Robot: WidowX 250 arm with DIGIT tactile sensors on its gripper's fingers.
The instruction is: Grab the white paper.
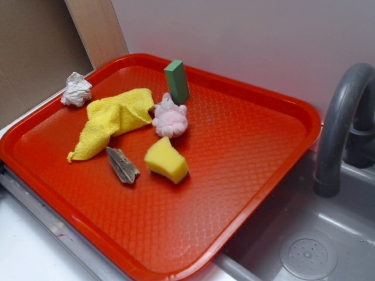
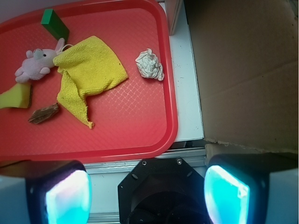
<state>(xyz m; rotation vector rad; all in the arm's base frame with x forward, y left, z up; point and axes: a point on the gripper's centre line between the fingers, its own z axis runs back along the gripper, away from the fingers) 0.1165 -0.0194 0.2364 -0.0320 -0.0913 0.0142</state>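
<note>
Currently: white paper (image 2: 150, 65) on tray's (image 2: 170, 112) edge | gripper (image 2: 147, 193) apart, empty, spread

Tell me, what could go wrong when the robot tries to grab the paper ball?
1. The paper ball sits right by the tray's raised rim, so a finger might hit the rim.
2. The yellow cloth lies close by and could get snagged instead.
3. The open fingers are far off, so aiming may miss.

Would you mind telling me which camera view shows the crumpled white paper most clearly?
The wrist view shows it best: the white paper lies unobstructed on the red tray near the rim, its wrinkles sharp, seen from above. In the exterior view, the paper sits at the tray's far left rim, smaller and softer in detail.
</note>
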